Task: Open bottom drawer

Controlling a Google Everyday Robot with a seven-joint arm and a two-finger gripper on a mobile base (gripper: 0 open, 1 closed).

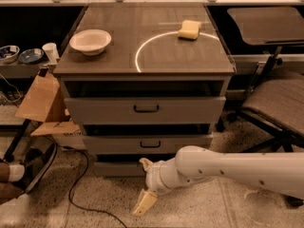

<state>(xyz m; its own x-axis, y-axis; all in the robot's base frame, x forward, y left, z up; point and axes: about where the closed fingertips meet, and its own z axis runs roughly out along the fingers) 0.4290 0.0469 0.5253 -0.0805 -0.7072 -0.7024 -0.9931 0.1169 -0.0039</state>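
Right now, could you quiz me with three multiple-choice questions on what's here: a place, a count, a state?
1. Drawers in the cabinet: A two; B three; C five.
2. The gripper is: A above the cabinet; B behind it; C low, before the bottom drawer.
3. The gripper is: A open, empty; B shut on a spoon; C shut on a cloth.
Answers: 1 B, three fronts are stacked; 2 C, it hangs near the floor by that drawer; 3 A, its fingers are spread with nothing between.
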